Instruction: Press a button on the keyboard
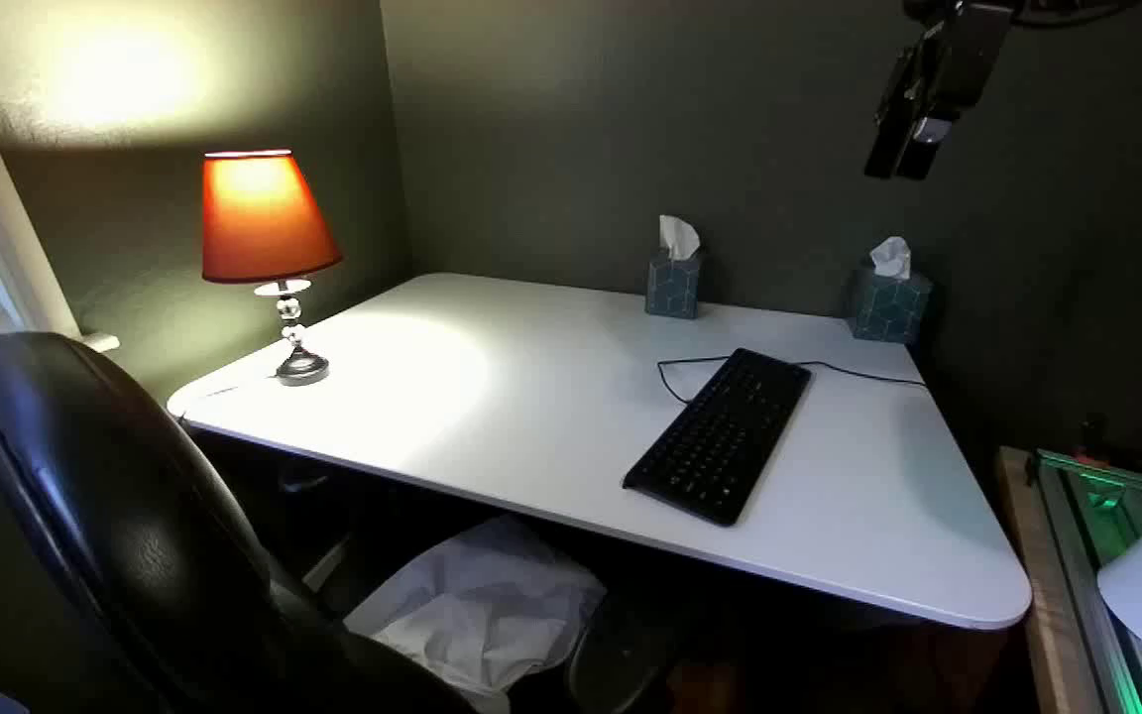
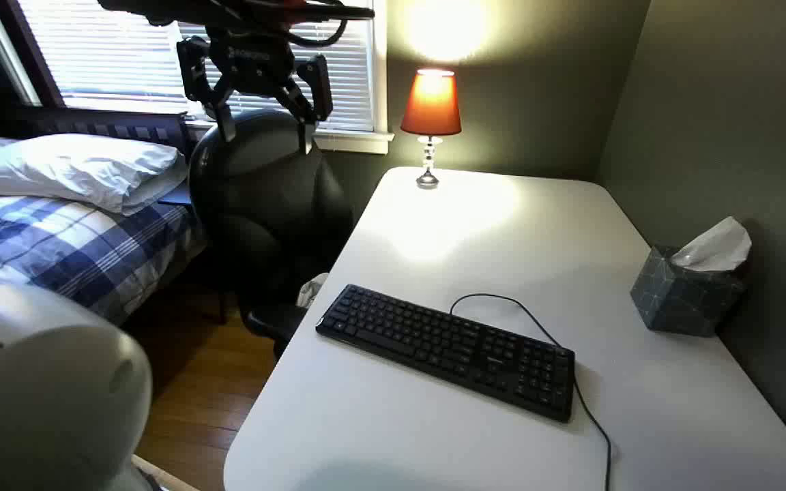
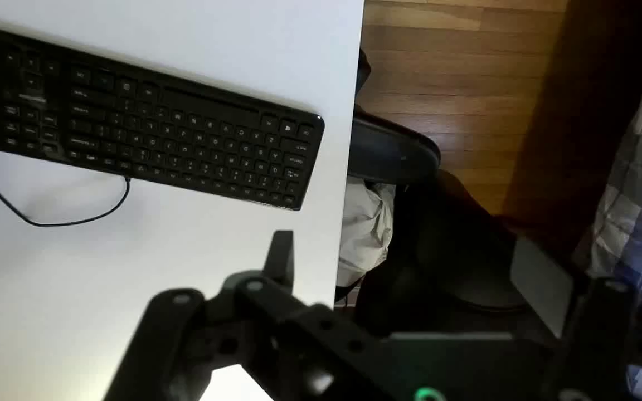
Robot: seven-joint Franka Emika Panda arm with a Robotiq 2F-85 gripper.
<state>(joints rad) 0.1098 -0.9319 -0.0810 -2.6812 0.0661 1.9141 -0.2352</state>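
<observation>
White desk (image 2: 366,423), black keyboard (image 2: 446,344), Q, W, E keys (image 3: 261,167) legible, printed mark (image 3: 32,98) blurred, raised tool (image 2: 267,136) spread wide.

Dim walls (image 1: 581,149) — glare above lamp (image 1: 269,233)

In the wrist view, above and left of the fingers (image 3: 281,257), we read M, N, V and X, among others, upside down on the computer keyboard (image 3: 187,125). Lettering (image 2: 250,54) above the fingers on the gripper (image 2: 267,138), in an exterior view, is illegible.
</observation>
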